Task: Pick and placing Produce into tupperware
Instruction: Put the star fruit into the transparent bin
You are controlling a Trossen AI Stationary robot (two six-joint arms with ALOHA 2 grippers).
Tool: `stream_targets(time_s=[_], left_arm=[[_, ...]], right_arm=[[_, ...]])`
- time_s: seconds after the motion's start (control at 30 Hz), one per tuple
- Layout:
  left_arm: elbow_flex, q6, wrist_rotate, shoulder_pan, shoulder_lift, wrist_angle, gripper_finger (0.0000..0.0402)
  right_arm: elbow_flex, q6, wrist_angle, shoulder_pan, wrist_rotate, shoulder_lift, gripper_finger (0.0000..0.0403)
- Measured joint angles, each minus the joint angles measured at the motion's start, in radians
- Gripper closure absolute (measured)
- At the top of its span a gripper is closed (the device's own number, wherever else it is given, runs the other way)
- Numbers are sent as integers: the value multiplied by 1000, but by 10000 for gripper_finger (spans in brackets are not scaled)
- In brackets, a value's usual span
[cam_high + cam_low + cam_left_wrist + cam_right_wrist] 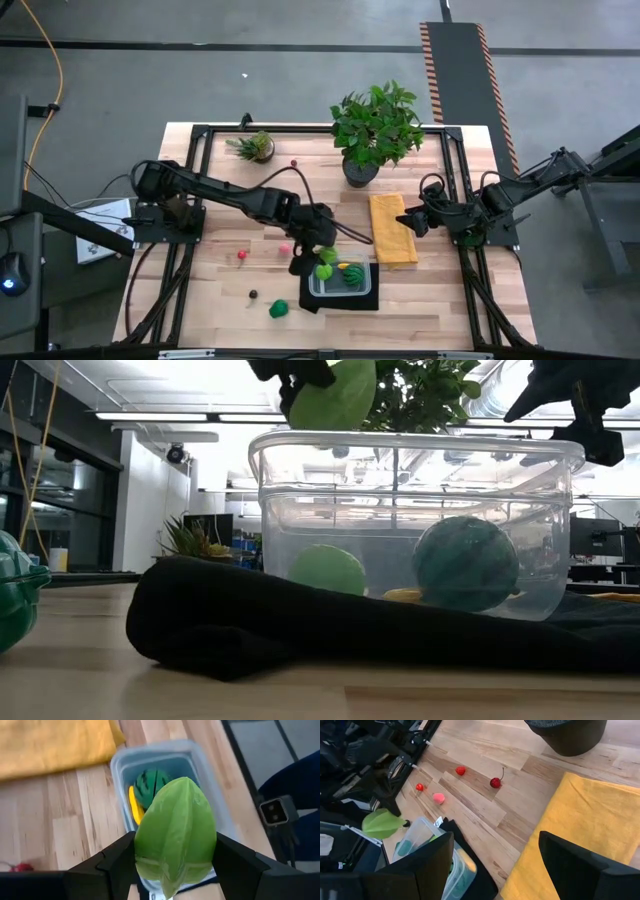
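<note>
Produce is nearly placed: a green ribbed fruit (176, 832) is clamped in the left gripper (175, 855) above the tupperware (415, 525). It should be lowered inside before release. The right gripper (495, 865), spread empty, waits over the yellow cloth (392, 228).

Your left gripper (175, 865) is clamped on the green fruit (176, 832), arm outstretched; your right gripper (495, 865) waits with fingers spread.

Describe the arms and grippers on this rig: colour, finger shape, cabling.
Both arms are matte black, jointed segments with black cables looping alongside them. The left gripper has two broad, angular black fingers with faceted, wedge-like faces. The right gripper has the same blocky black fingers. No markings show on either.
</note>
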Motion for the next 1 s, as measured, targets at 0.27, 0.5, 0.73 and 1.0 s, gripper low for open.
stream_targets(time_s=[0.27, 0.5, 0.73, 1.0], left_arm=[[1, -11, 9, -2, 40, 24, 181], [1, -12, 31, -20, 92, 42, 181], [-1, -17, 40, -42, 118, 34, 181], [1, -19, 42, -41, 130, 69, 181]], right_arm=[[0, -3, 0, 0, 8, 0, 121], [0, -3, -2, 0, 8, 0, 121], [0, -7, -6, 0, 10, 0, 121], [0, -8, -7, 0, 13, 0, 121]])
